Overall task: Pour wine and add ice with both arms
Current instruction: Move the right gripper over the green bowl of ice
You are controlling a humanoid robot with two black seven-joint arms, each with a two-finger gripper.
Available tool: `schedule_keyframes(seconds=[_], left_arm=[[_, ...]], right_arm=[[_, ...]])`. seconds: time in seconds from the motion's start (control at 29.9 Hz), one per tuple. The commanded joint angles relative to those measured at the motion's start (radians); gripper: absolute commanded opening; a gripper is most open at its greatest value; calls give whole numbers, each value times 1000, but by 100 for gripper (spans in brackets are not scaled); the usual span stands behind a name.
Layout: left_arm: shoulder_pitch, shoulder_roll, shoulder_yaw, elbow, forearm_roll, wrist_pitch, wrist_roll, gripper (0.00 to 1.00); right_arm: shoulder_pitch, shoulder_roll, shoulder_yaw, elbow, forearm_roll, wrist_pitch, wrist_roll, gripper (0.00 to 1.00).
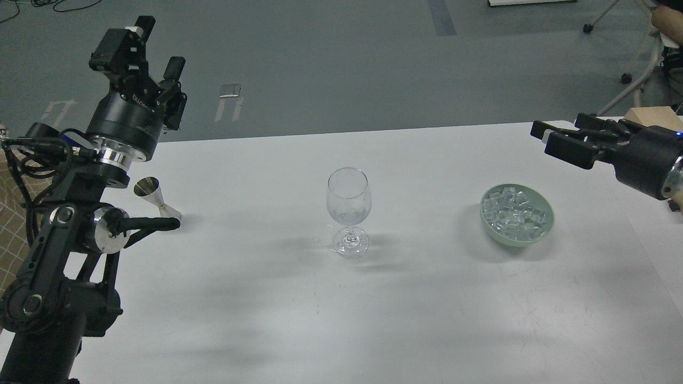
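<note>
A clear stemmed wine glass [349, 209] stands upright in the middle of the white table [341, 320]. A pale green bowl [547, 229] to its right holds several small clear ice cubes [513, 213]. A steel jigger [156, 202] stands at the left, partly hidden by my left arm. My left gripper [157, 45] is raised high above and behind the jigger, fingers apart and empty. My right gripper [545, 136] points left, above and to the right of the bowl, fingers apart and empty.
The table's far edge runs behind the glass, with grey floor [341, 64] beyond. A second white table [640, 213] adjoins at the right, with a tan box [653, 114] behind my right arm. Chair legs [624, 80] stand on the floor at the far right.
</note>
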Motion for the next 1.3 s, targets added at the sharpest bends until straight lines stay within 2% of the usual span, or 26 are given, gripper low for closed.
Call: schedule_keyframes(seconds=[0.0, 0.1, 0.37, 0.53, 0.6, 0.64, 0.67, 0.8, 0.94, 1.0, 1.07, 1.2, 1.27], left_arm=[[-2, 2, 0, 0, -1, -2, 1, 77], [-3, 8, 0, 0, -1, -2, 1, 77], [-3, 13, 0, 0, -1, -2, 1, 78], [-15, 20, 2, 0, -1, -5, 3, 78], [-17, 22, 2, 0, 0, -5, 6, 78], [-17, 22, 2, 0, 1, -5, 9, 78], [-17, 22, 2, 0, 1, -5, 11, 78], [-17, 22, 2, 0, 1, -5, 11, 78], [-18, 22, 2, 0, 2, -5, 11, 78], [-18, 22, 2, -1, 1, -5, 11, 78], [-18, 22, 2, -1, 1, -5, 11, 78], [-17, 20, 2, -1, 1, -5, 11, 78], [-17, 20, 2, 0, 1, -5, 11, 78]], right_arm=[[-3, -1, -23, -23, -144, 0, 65, 100], [-3, 5, -57, -60, -204, 0, 111, 100], [-8, 87, -98, -191, -204, -13, 125, 100], [-20, 117, -126, -298, -204, -248, 132, 100], [-20, 126, -126, -318, -204, -311, 148, 100], [-20, 137, -128, -329, -204, -357, 172, 100], [-21, 142, -129, -332, -204, -381, 190, 100], [-43, 142, -137, -329, -204, -394, 198, 100], [-44, 133, -151, -327, -204, -377, 230, 100], [-46, 133, -154, -321, -204, -346, 230, 100], [-41, 131, -155, -312, -204, -270, 232, 100], [-12, 126, -151, -290, -204, -43, 230, 100], [11, 123, -155, -292, -204, 0, 230, 100]])
